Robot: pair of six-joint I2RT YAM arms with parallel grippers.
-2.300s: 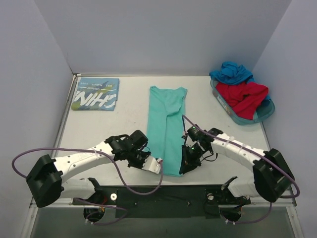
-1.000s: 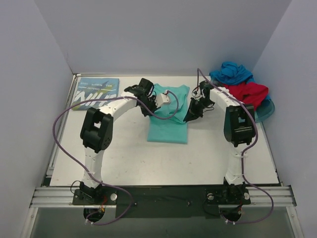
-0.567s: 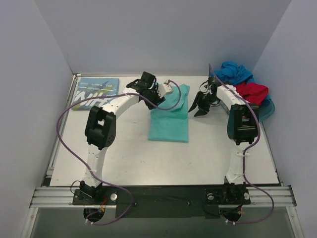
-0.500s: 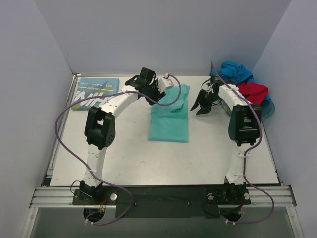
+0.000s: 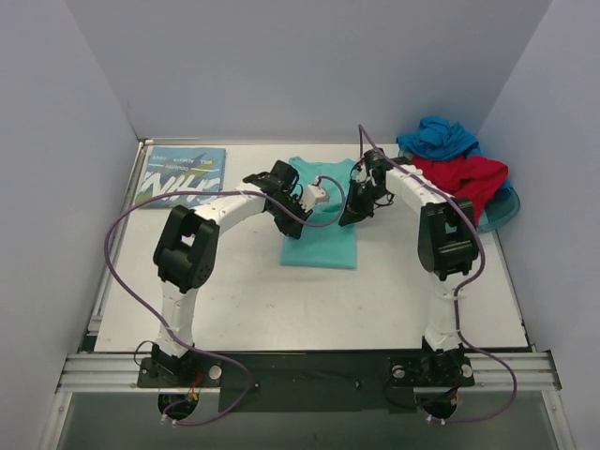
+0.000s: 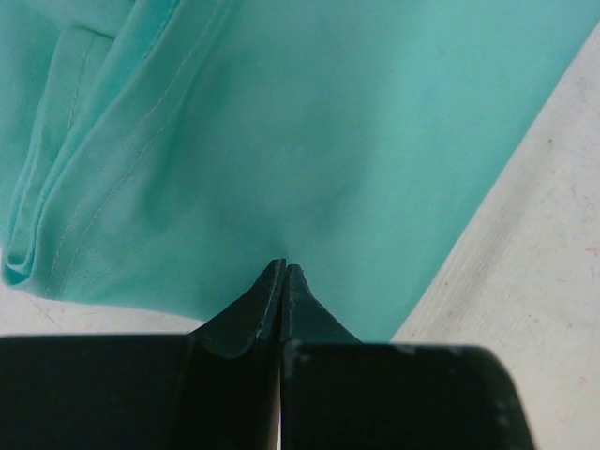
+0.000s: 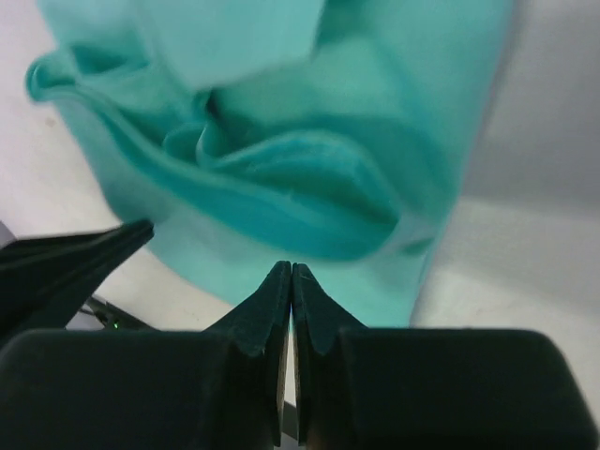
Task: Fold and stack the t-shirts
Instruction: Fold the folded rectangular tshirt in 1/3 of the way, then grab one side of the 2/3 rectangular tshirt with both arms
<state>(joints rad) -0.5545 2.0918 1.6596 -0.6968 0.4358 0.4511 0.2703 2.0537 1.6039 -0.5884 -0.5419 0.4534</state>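
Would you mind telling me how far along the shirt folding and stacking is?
Done: the lettered blue-teal shirt lies folded at the far left. In hand: the mint-green shirt lies partly folded mid-table, with the left gripper and right gripper shut at its sides; whether they pinch cloth is unclear. Remaining: the red shirt and bright blue shirt sit crumpled in the tray, and nothing is stacked yet.

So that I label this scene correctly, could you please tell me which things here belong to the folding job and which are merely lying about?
Belong to the job:
mint-green folded cloth shirt
blue-teal folded shirt with white lettering
crumpled red cloth shirt
crumpled bright blue cloth shirt

Merely lying about:
translucent blue plastic tray, holding the red shirt
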